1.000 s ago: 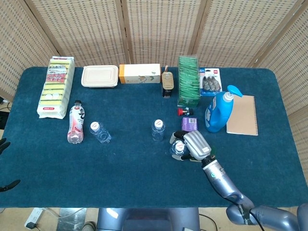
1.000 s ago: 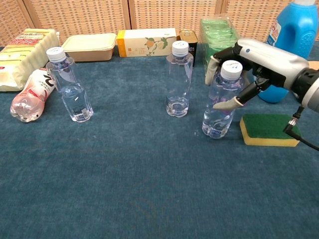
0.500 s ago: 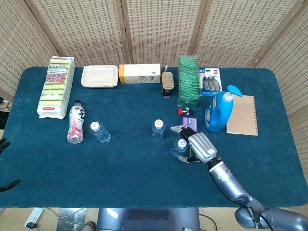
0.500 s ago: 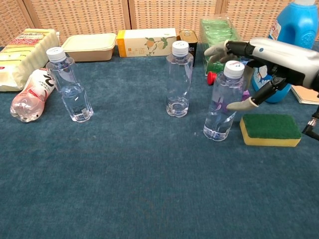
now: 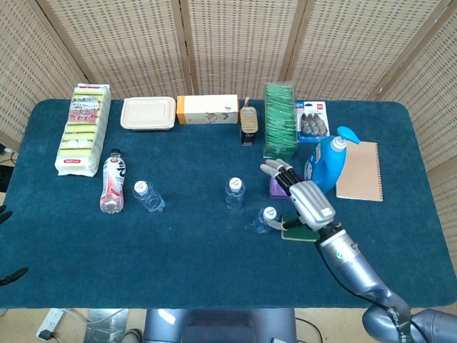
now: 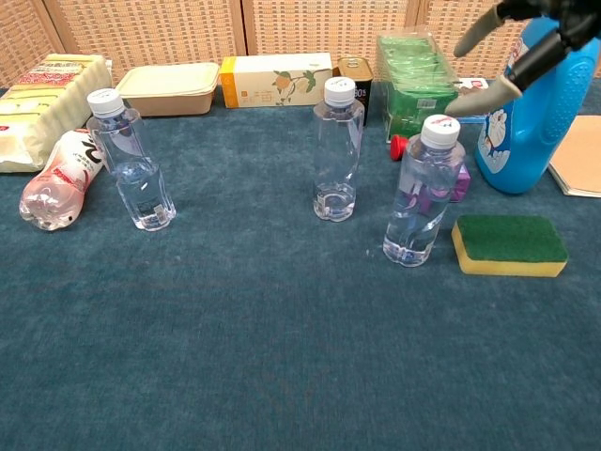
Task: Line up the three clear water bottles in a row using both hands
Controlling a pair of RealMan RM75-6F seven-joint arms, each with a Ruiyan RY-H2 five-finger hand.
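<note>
Fingers (image 6: 474, 36) of the right hand (image 5: 305, 200) spread empty above the nearest bottle (image 6: 420, 191); only the head view shows its palm.

The right hand (image 5: 309, 202) has a silver-grey metal back, dark fingers with pale beige tips (image 6: 472, 101), and a grey-blue forearm (image 5: 355, 265).

— What colours are on that table?

— The table cloth (image 6: 235, 376) is deep teal blue. 3 clear bottles (image 6: 338, 150) stand with white caps, and a sponge (image 6: 510, 246) shows dark green over yellow.

— And further back?

— A bright blue detergent jug (image 6: 526, 122), a green packet stack (image 5: 280, 118), a cream lidded tray (image 5: 148, 113), an orange-and-white box (image 5: 208, 109). The lying bottle (image 5: 113, 183) is pinkish with a red-and-white label.

— The right hand (image 5: 308, 201)?

— Silver-grey, dark fingers.
</note>
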